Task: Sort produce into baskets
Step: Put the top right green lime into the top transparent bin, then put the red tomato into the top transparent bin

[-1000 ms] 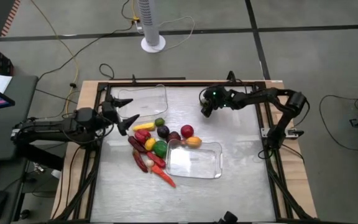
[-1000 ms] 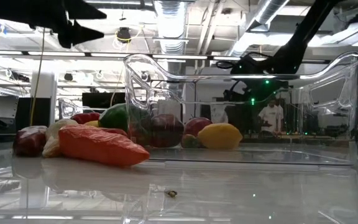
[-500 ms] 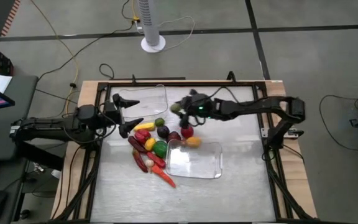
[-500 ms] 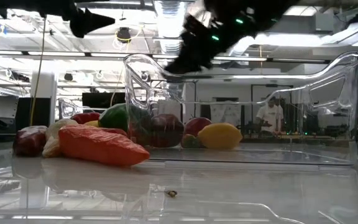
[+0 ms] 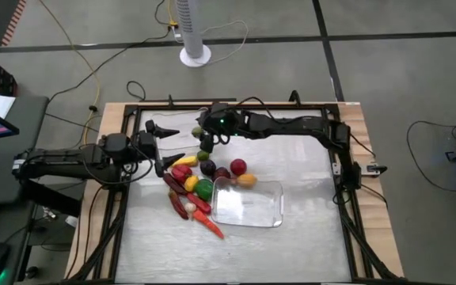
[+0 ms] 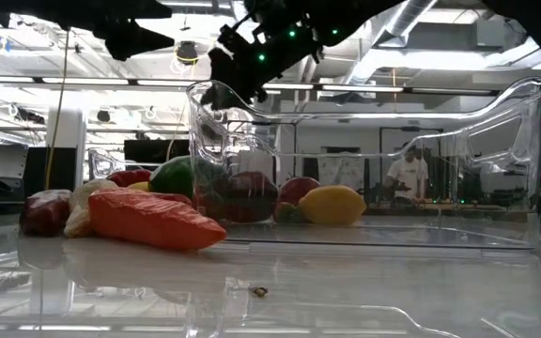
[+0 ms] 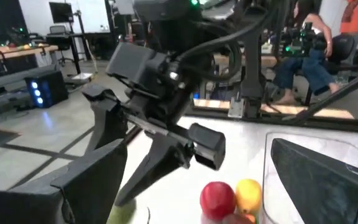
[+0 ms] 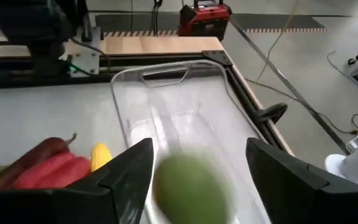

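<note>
The right gripper [image 5: 207, 145] has its fingers spread apart around a round green fruit [image 8: 188, 185]. Its arm reaches far across the surface [image 5: 307, 190], by the far basket [image 5: 187, 120]. The left gripper [image 5: 167, 141] is wide open near the produce pile [image 5: 196, 186].

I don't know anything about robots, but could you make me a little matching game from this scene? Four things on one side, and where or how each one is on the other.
Things:
1. green round fruit
2. red round fruit
3. long orange-red piece
4. far basket

Places or states:
a. holds no produce
b. at the end of the pile, farthest from the far basket
c. between the open fingers of the right gripper
d. beside the yellow-orange fruit, by the rim of the near basket

Pairs: 1-c, 2-d, 3-b, 4-a
</note>
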Robot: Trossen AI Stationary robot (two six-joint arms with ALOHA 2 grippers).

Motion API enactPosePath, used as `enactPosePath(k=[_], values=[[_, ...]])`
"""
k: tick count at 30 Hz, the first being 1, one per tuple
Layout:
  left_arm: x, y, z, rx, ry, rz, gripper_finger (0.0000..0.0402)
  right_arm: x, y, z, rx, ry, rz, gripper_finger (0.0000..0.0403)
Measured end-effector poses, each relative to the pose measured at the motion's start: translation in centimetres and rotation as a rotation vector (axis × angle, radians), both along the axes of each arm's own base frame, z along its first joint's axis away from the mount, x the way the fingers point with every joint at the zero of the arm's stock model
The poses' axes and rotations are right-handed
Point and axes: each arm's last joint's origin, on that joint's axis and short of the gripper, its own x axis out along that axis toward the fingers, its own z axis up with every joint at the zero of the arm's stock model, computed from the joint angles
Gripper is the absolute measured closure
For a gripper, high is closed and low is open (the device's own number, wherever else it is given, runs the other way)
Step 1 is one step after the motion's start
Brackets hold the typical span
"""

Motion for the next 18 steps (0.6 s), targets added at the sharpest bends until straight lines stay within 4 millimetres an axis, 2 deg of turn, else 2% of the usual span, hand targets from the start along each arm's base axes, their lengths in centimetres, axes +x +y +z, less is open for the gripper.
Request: enactPosePath(k=[4,7,10,12,15,18], values=[[0.0,0.0,-0.3,-0.016,0.026,-0.008,0.0015,-0.9,0.2,0.6,-0.006,0.062,0.01,0.0097],[0.1,-0.1,-0.6,-0.048,0.048,-0.016,0.0015,-2.4,1.4,1.8,0.007,0.125,0.028,0.0097],[0.1,-0.1,-0.9,-0.083,0.071,-0.042,0.0015,-4.5,3.1,0.7,0.023,0.19,0.056,0.0097],[0.1,-0.2,-1.0,-0.102,0.08,-0.058,0.0015,-6.0,4.5,-1.0,0.032,0.22,0.076,0.0097],[0.2,-0.4,-1.3,-0.112,0.097,-0.071,0.0015,-8.6,6.3,-2.6,0.013,0.19,0.072,0.0097],[0.5,-0.5,-1.7,-0.117,0.105,-0.074,0.0015,-10.9,6.9,-4.0,0.013,0.106,0.049,0.0097]])
